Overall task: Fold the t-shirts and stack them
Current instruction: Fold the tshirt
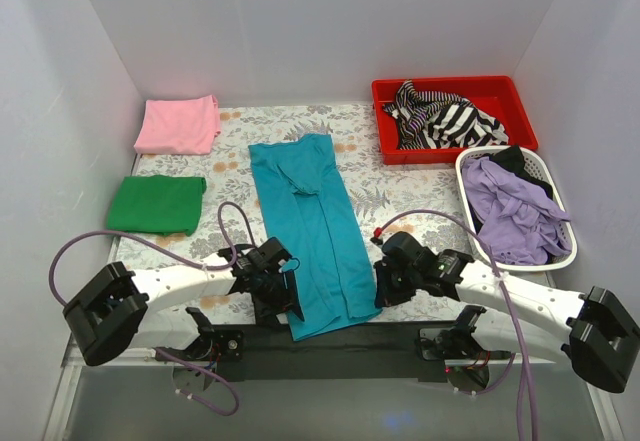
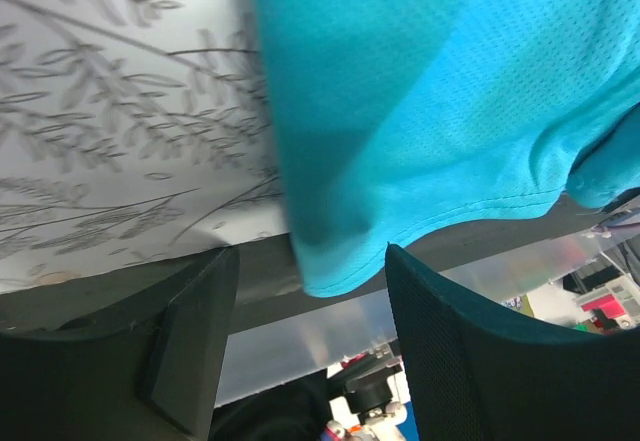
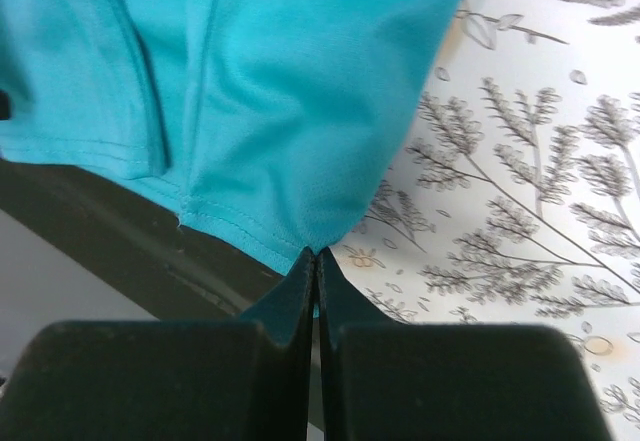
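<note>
I have the teal t-shirt (image 1: 310, 231) lying on the table (image 1: 380, 196) as one long narrow strip, folded lengthwise, and I take every other place from it. Its far end reaches toward the back wall; its near end, slightly angled, drapes onto the dark strip (image 1: 400, 336) along the table's near edge, between my two arms. At the near right corner of the teal t-shirt my right claw (image 3: 317, 261) is pinched fully closed, with the stitched hem corner caught right at its tips. At the near left corner my left claw (image 2: 310, 261) stands open, its two fingers (image 2: 190, 331) well apart; the shirt's corner hangs down into the gap between them, and I see neither finger pressing on the cloth. To the left of the teal t-shirt, level with its middle, the green t-shirt (image 1: 157, 204) lies folded flat. Beyond that, left of the teal shirt's far end, the pink t-shirt (image 1: 180, 124) lies folded too, apart from the green one. To the right of the teal shirt's far end sits a red bin (image 1: 510, 96) holding a black-and-white striped garment (image 1: 440, 116). Nearer me on that same side, a white basket (image 1: 463, 181) holds a crumpled purple garment (image 1: 515, 211) over something dark.
</note>
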